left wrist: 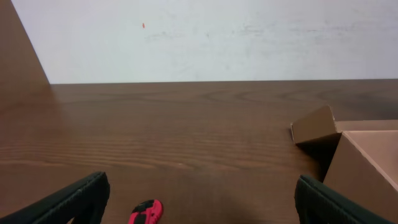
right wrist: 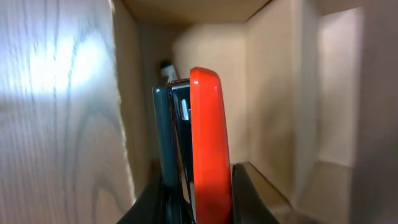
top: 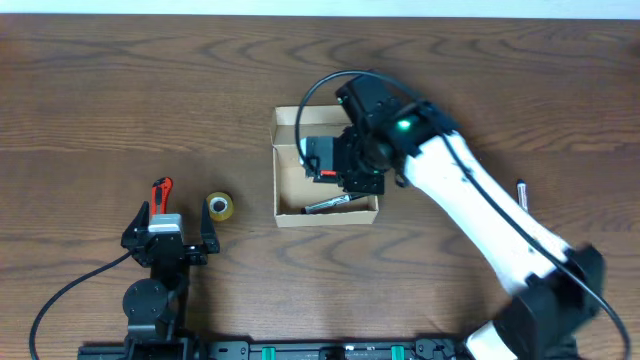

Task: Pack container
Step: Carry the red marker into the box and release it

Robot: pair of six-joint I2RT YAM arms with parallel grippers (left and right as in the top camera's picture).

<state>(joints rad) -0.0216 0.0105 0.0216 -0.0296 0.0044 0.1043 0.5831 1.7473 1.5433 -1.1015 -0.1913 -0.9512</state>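
Red-and-grey stapler point(right wrist: 202, 137) clamped between closed right gripper point(right wrist: 198, 202) fingers, over interior of open cardboard container point(top: 288, 130) sitting mid-desk point(top: 100, 100); left gripper point(top: 170, 228) spread wide, empty, well left of container.

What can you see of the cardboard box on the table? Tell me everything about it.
The cardboard box is tan, plain and rectangular, open on top, with a flap open at its far end. It sits flat on the wooden table, near the middle. A dark pen lies inside along the near wall. The right claw reaches over the opening, shut on a red and black tool. Whether either touches the cardboard is unclear.
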